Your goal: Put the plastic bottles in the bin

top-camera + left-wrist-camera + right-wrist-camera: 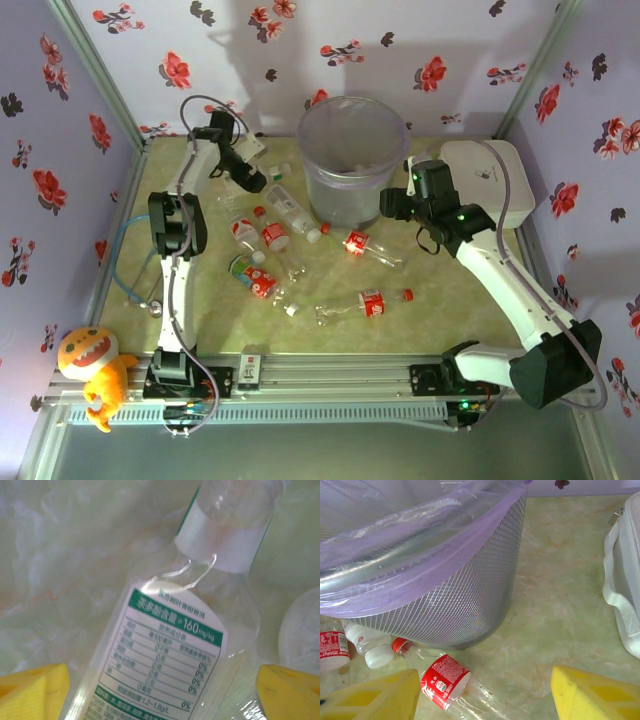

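Left wrist view: straddles clear green-labelled plastic bottle (200, 605), on desk (75, 555) left of translucent lilac round bin (345, 195), with left claw (162, 685) wide open. Could squirt bottle sideways if closed off-centre. Holds right claw (485, 690) open.

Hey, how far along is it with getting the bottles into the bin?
Done: nothing I can confirm; what is inside the bin is unclear. In hand: nothing gripped yet. The left gripper is open astride a green-labelled bottle, the right gripper open above a red-labelled bottle beside the bin. Left: several plastic bottles lie on the table, so most of the job remains.
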Robot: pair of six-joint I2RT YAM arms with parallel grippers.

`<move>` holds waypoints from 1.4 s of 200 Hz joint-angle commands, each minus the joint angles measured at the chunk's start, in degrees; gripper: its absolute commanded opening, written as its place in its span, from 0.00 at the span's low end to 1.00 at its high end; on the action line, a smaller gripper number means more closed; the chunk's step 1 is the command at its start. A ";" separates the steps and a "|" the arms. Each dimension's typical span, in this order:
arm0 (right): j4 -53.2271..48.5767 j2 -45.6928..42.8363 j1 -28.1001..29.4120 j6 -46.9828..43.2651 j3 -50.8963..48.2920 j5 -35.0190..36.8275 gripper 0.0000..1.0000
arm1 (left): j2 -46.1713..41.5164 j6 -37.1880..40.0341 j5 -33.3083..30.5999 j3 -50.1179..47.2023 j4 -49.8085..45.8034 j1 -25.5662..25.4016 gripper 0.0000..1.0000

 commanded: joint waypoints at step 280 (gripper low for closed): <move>3.20 8.08 8.54 7.07 20.00 -4.92 0.71 | -48.53 -33.10 -4.36 -31.89 27.27 -5.36 0.48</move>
